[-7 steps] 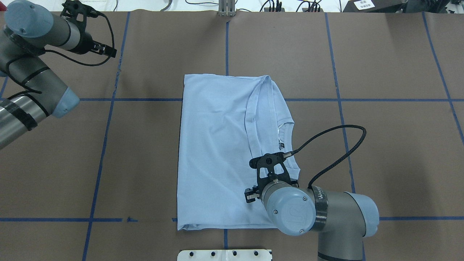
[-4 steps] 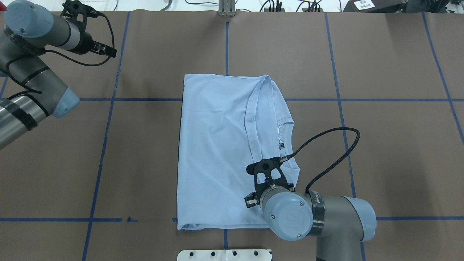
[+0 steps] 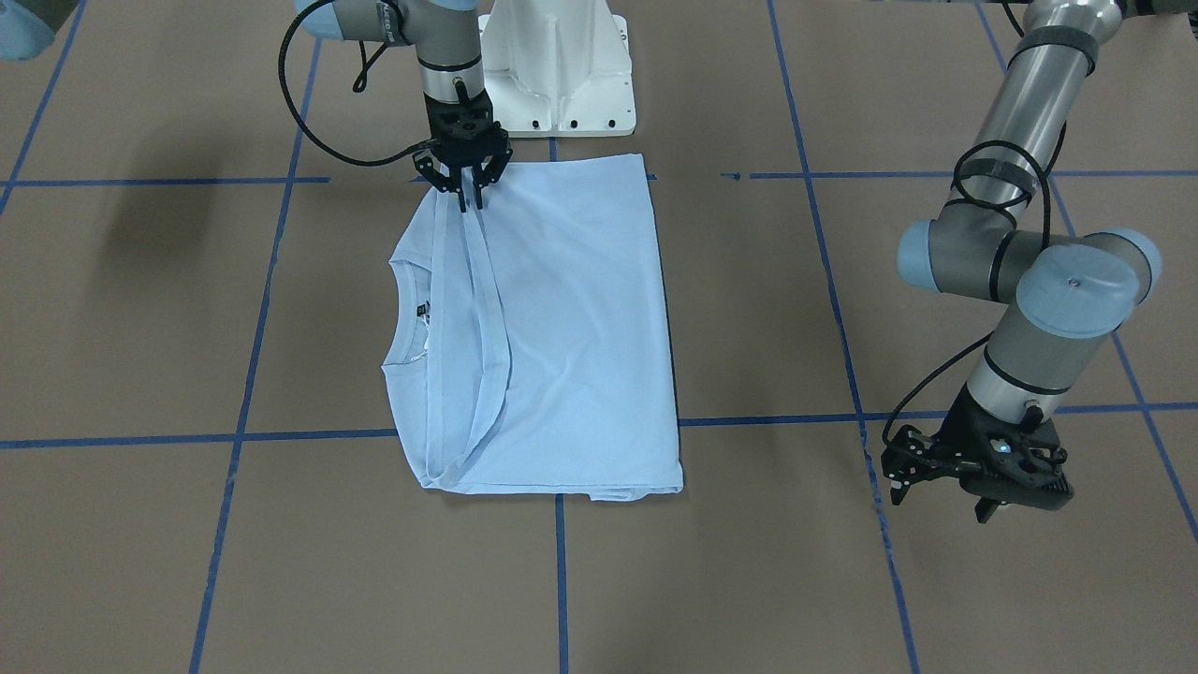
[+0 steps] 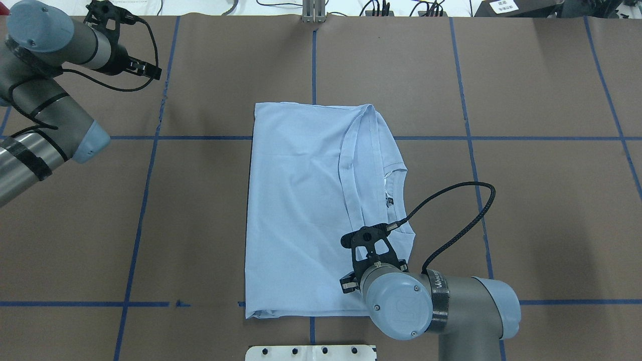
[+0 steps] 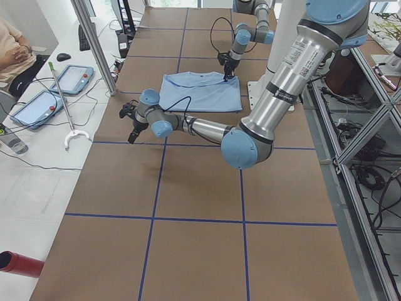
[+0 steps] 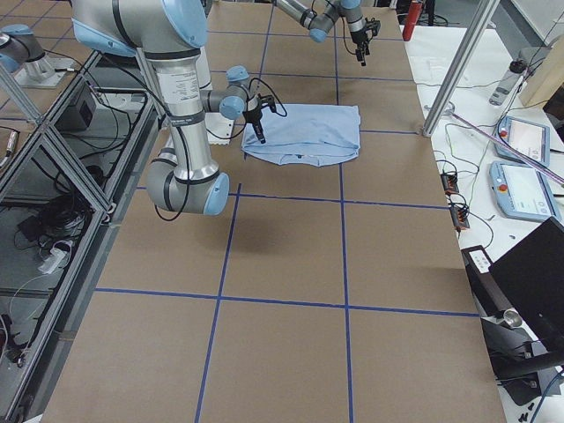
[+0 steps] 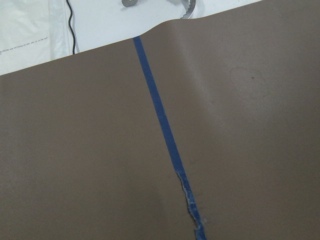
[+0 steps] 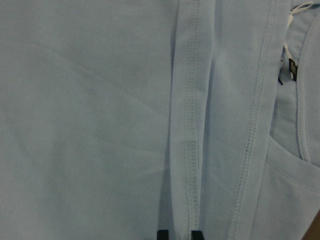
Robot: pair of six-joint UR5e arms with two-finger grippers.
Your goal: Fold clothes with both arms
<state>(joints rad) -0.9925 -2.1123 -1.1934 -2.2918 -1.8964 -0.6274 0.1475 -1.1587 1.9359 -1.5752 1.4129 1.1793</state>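
The pale blue T-shirt (image 4: 296, 200) lies folded flat in a tall rectangle, its collar (image 3: 398, 318) and black label (image 4: 390, 201) on my right side. A folded-over sleeve hem (image 3: 487, 309) runs along it. My right gripper (image 3: 467, 198) points straight down at the end of that hem nearest my base. Its fingertips (image 8: 162, 234) stand close together with the stitched hem (image 8: 187, 150) between them, closing on it. My left gripper (image 3: 939, 501) hovers over bare table far from the shirt, fingers spread, nothing in it. The chest print is hidden.
Brown paper with blue tape lines (image 7: 160, 125) covers the table. The white pedestal base (image 3: 557, 65) stands just behind the shirt's near edge. Beyond the far edge are cables, two tablets (image 5: 72, 78) and a seated person (image 5: 15, 50).
My right wrist has shifted a little toward my base over the shirt's near end. The shirt and the left arm have not moved.
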